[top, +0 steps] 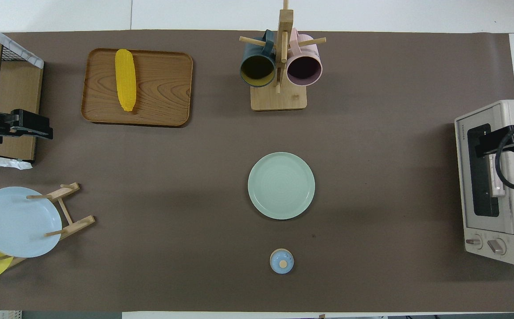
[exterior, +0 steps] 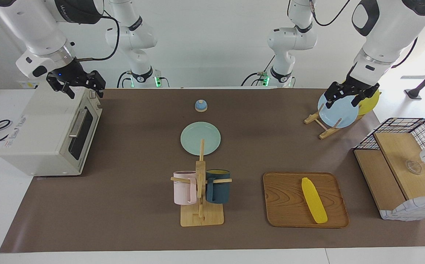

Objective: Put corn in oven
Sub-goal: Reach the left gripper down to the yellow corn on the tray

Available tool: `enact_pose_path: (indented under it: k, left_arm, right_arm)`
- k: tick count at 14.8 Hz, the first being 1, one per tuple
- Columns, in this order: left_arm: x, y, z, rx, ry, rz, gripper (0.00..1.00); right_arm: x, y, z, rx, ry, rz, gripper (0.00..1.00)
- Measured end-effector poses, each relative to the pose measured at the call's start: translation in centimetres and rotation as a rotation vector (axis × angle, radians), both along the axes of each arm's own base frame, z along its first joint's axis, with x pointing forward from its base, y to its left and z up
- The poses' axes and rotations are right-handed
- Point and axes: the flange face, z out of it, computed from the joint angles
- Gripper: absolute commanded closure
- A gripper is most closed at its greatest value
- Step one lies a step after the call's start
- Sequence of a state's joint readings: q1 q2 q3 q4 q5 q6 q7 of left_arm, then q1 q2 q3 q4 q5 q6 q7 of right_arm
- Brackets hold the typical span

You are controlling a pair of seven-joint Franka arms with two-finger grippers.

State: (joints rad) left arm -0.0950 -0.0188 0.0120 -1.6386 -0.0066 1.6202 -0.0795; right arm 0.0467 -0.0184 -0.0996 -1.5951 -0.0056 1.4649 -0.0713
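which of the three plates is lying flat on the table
The pale green plate near the table's middle lies flat; the light blue plate and yellow plate stand on edge in the wooden rack.

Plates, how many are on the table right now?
3. A green plate lies flat mid-table. A blue plate and a yellow plate stand in the rack at the left arm's end. More could hide there; none shows.

Our left gripper [exterior: 348,96] hangs raised with its fingers spread; our right gripper [exterior: 77,86] hangs raised too, both arms bent downward.
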Motion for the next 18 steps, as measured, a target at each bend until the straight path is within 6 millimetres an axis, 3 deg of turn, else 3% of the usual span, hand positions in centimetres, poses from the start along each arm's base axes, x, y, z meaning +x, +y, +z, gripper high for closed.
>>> enact_pose_path:
  k: [10, 13, 18]
  left_arm:
    - [1.1, -0.4, 0.0, -0.023, -0.065, 0.031, 0.0]
    - [3.4, -0.8, -3.5, -0.022, -0.036, 0.028, 0.0]
    - [12.4, -3.6, -13.5, -0.042, 0.009, 0.007, 0.0]
  right_arm:
    - [0.0, 0.0, 0.0, 0.0, 0.0, 0.0, 0.0]
    - [0.0, 0.0, 0.0, 0.0, 0.0, 0.0, 0.0]
    - [0.0, 0.0, 0.0, 0.0, 0.0, 0.0, 0.0]
